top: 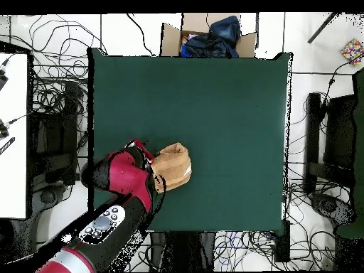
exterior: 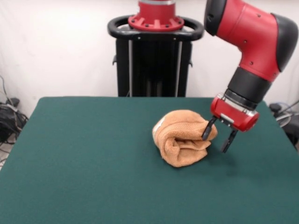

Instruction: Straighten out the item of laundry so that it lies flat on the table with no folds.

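Plenty of bare green worktop [exterior: 84,177] lies open all around the towel [exterior: 183,137]. In the front view the widest free stretch runs to the picture's left and along the near edge, while the strip on the picture's right, under the arm, is narrower. From overhead the towel [top: 173,166] sits well inside the worktop [top: 234,106], nearer the edge by the robot's base than the opposite one, and toward the picture's left side; more than half of the surface beyond it is uncovered. Cables crowd the floor around the worktop, and a cardboard box [top: 206,39] holding dark cloth stands past the far edge in the overhead view.

The towel is bunched into a rounded, rolled lump with thick folds, a white label showing at its upper left in the front view. The gripper [exterior: 218,134] hangs at the lump's right side in that view, low over the worktop, its two dark fingers spread apart. One finger [exterior: 207,129] is against the towel's right end; the other stands clear of the cloth, beside it. Nothing is pinched between them.
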`<act>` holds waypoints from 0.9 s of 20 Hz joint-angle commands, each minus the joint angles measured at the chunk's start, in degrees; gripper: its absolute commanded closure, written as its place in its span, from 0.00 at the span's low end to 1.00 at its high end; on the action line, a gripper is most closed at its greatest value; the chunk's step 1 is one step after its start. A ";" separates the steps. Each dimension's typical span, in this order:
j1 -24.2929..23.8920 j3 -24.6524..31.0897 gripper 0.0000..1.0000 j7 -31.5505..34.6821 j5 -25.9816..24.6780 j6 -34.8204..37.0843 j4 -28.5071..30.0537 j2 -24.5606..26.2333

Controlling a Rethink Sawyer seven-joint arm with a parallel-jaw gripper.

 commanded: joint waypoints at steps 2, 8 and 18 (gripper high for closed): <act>-0.67 3.44 0.00 4.60 -3.36 1.00 -4.48 1.33; -0.78 3.65 0.00 4.28 -5.09 0.18 -4.88 1.90; -2.13 4.23 0.00 3.86 -9.24 1.71 -6.02 2.65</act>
